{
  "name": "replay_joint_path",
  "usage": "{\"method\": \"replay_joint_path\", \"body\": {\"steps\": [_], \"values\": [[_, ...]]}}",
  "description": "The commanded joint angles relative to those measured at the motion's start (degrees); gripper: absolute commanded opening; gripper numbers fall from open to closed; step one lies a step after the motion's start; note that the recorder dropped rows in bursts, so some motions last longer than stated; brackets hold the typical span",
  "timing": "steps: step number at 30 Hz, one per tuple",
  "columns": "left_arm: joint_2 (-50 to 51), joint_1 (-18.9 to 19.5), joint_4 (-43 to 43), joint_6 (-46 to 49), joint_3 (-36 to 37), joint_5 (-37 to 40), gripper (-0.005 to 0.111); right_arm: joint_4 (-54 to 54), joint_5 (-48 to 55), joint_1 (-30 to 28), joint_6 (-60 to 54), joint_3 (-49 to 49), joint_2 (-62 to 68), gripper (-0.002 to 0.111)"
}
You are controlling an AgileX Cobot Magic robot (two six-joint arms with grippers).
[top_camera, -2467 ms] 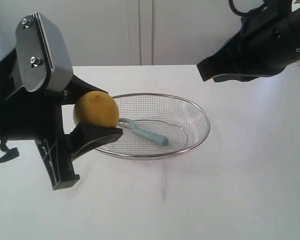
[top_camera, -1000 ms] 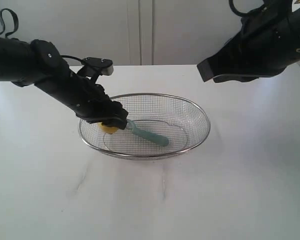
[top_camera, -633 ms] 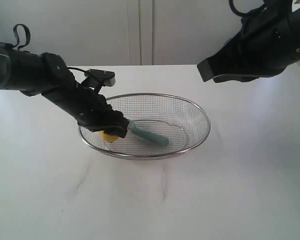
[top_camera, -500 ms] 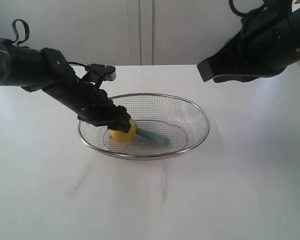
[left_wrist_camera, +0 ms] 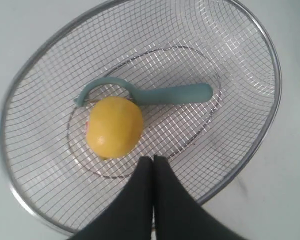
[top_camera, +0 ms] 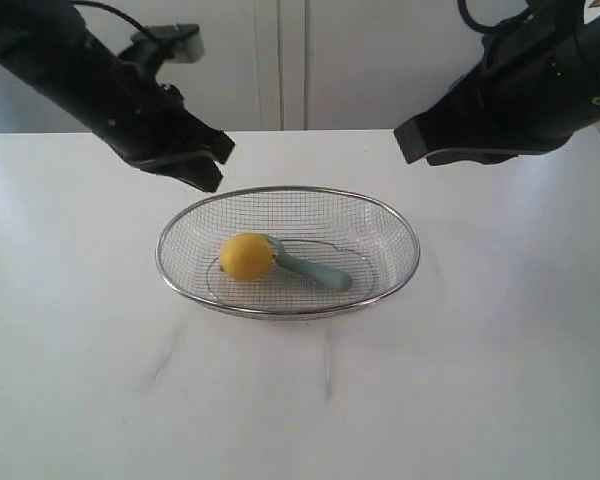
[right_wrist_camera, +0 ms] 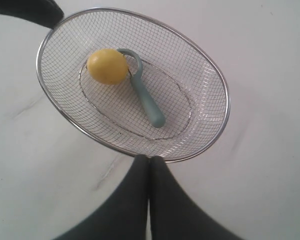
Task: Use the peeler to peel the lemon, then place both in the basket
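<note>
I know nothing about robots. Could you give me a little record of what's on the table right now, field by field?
surface: white table
basket: oval wire mesh, resting on the table
lemon: lying loose inside the basket, beside the peeler's blade end
peeler: lying inside the basket, handle pointing away from the lemon
left gripper: shut, empty, raised clear of the basket
right gripper: shut, empty, raised clear of the basket
held items: none
</note>
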Motion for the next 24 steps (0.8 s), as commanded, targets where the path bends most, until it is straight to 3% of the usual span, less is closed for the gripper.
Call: {"method": "replay_joint_path", "body": {"steps": [1,24], "values": [[-5.10,1.14,1.40,-1.24,-0.23,1.62,0.000,-0.07,-0.01,-0.04,0.23,0.31,-0.42,0.000],[-6.49,1.14,1.28,-1.24,-0.23,0.02,0.000,-0.07,-0.01,-0.04,0.74,0.31,-0.42,0.000]]}}
